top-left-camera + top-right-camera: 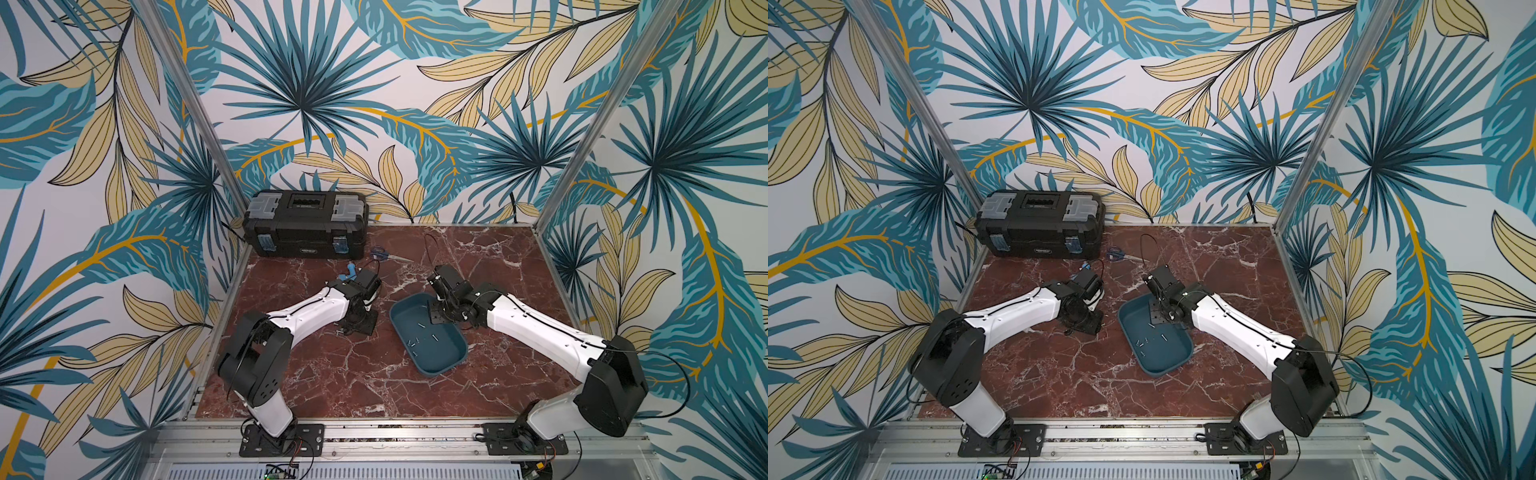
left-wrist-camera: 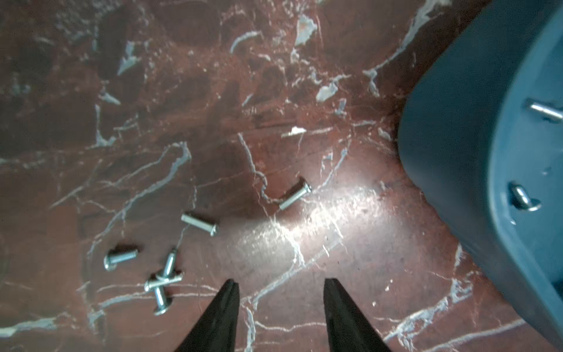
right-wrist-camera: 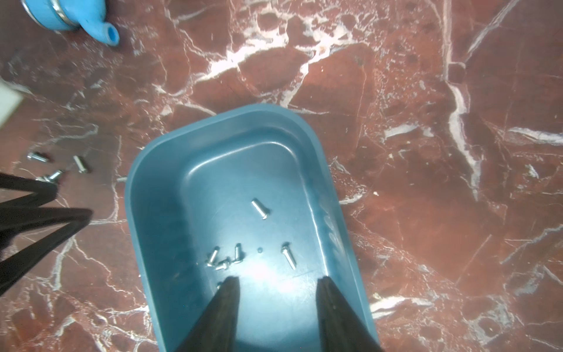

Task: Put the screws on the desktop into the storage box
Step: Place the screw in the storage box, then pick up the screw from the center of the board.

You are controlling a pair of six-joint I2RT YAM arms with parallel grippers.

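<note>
Table (image 1: 374, 386), dark red marble look, runs from the near rail to the back wall. Storage box (image 1: 444, 353) sits nr mid-table, a bit right of ctr, set at an angle, open top. Several screws (image 3: 260, 208) lie loose on its floor, some single, a few bunched. R gripper (image 3: 278, 279) hangs over the box's far end, jaws apart, nothing btw them. L gripper (image 2: 281, 282) is low over the table just left of the box, jaws apart too, only bare marble btw the fingertips. Six more screws (image 2: 200, 224) lie on the table beside it: three single, three piled crosswise. All are off to one side of the fingers, none touching them as far as I can tell. The one nearest the box lies apart from its wall. Further back: blue pipe fitting (image 1: 349, 272) just behind the L wrist, then scissors (image 1: 384, 254) w/ blue handles. Far left corner: black toolbox (image 1: 305, 222), grey latches, lid shut, up against the back wall.
</note>
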